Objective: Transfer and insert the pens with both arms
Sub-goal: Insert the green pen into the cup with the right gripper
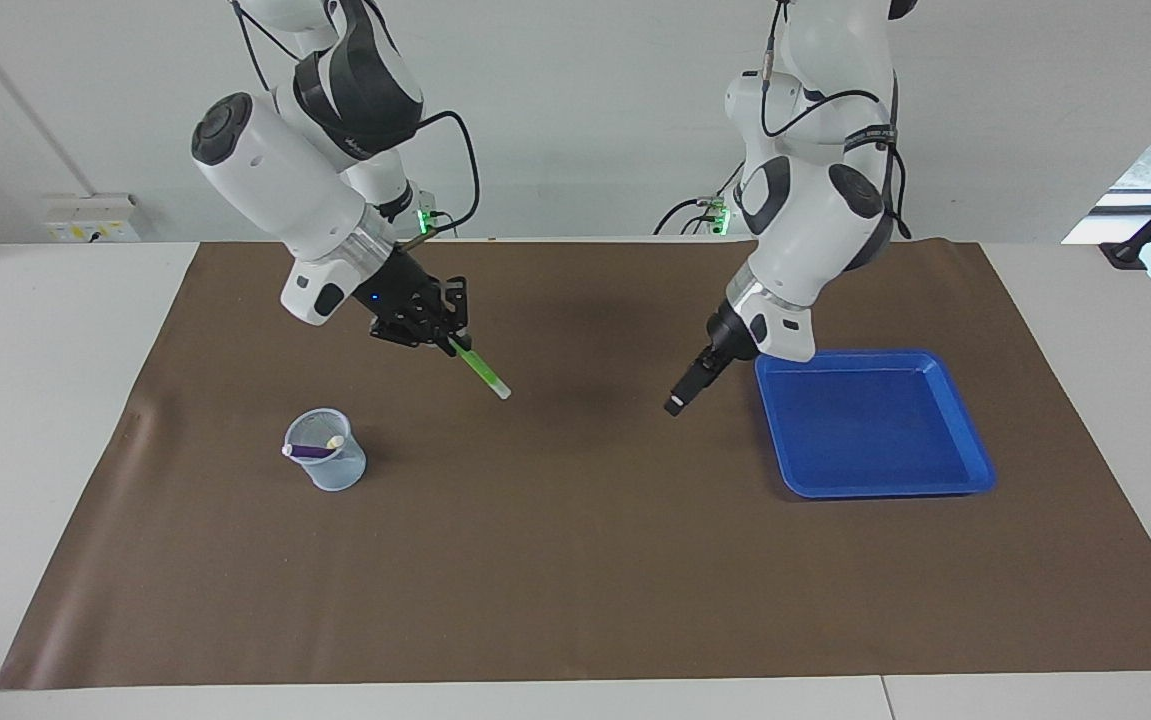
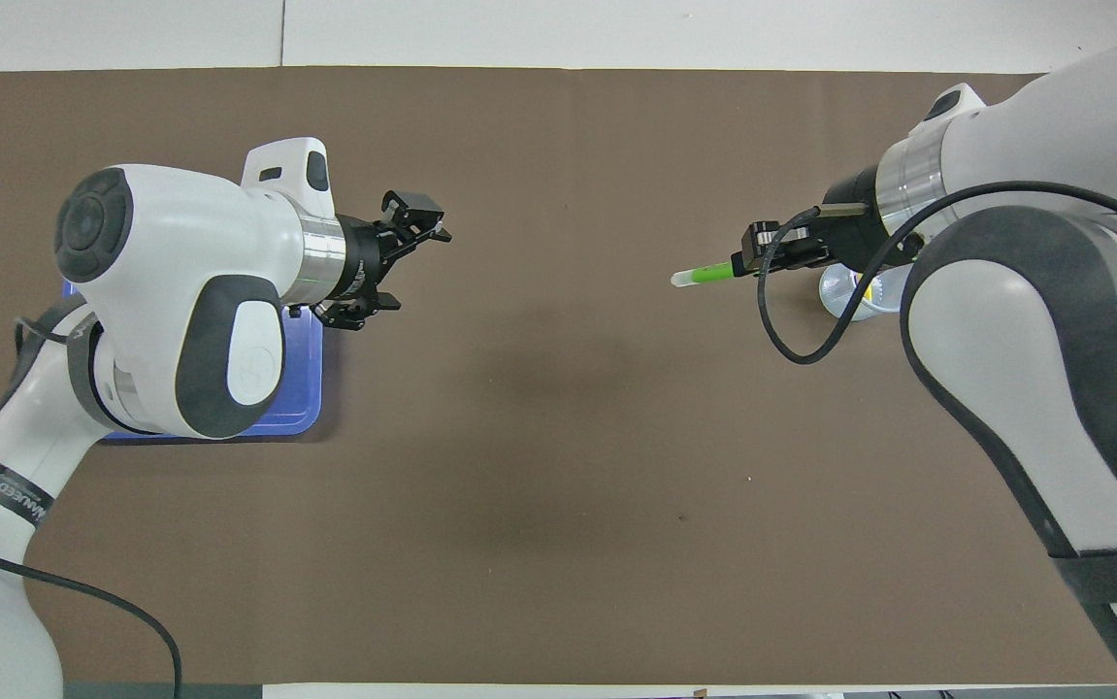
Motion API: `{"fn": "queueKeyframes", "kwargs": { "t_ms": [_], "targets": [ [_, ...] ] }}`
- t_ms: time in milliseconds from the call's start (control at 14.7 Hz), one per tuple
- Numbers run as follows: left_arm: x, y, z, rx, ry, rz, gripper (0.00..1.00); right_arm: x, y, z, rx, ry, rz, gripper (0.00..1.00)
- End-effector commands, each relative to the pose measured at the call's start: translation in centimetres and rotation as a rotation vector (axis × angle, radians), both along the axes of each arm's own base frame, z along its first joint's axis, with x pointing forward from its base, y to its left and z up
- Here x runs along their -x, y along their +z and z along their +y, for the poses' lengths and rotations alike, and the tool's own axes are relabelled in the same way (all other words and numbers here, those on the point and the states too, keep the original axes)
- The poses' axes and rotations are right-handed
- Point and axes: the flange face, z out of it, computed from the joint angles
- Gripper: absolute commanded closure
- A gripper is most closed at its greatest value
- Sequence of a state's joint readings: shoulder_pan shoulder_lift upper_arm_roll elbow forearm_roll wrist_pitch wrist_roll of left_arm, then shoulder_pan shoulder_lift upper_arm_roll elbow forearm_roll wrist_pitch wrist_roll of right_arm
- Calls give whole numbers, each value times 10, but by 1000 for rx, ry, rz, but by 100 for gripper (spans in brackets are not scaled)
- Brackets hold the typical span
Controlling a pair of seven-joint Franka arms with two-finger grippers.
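Right gripper (image 1: 447,335) pinches the green pen (image 1: 480,370) over the mat; left gripper (image 2: 408,262), probably spread, hangs empty beside the tray (image 1: 875,480).

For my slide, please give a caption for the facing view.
Right gripper holds the green pen above the mat; left gripper, open, hangs beside the blue tray.

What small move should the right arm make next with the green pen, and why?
Probably carry the green pen over the clear cup and start tipping it upright. The right gripper holds it alone, slanted, in the air above the brown mat; the purple pen and yellow pen already sit in the cup, and the left gripper hangs empty beside the blue tray.
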State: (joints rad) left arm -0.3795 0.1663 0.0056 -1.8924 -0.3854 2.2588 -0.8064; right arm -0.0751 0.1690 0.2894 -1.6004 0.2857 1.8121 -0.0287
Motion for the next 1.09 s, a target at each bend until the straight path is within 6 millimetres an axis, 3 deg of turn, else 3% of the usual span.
{"fn": "queueKeyframes", "kwargs": {
  "t_ms": [0, 136, 271, 339, 475, 611, 747, 1018],
  "targets": [
    [1, 1, 53, -135, -207, -21, 0, -19, -2, -22, 225, 232, -52, 100],
    [-9, 0, 100, -186, -304, -39, 0, -20, -7, -34, 355, 381, -75, 100],
    [-15, 3, 142, -211, -393, -46, 0, -22, -14, -52, 389, 413, -70, 100],
    [-16, 13, 168, -219, -421, -63, 0, -22, -15, -60, 391, 418, -62, 100],
    [-15, 33, 199, -244, -485, -77, 0, -21, -14, -70, 406, 456, -45, 100],
    [-9, 57, 221, -314, -563, -59, 0, -21, -15, -79, 453, 508, -39, 100],
    [-7, 87, 237, -323, -582, -59, 0, -17, -30, -102, 454, 484, -15, 100],
    [0, 147, 235, -336, -617, -20, 0, 4, -74, -116, 466, 492, -94, 100]
  ]
}}
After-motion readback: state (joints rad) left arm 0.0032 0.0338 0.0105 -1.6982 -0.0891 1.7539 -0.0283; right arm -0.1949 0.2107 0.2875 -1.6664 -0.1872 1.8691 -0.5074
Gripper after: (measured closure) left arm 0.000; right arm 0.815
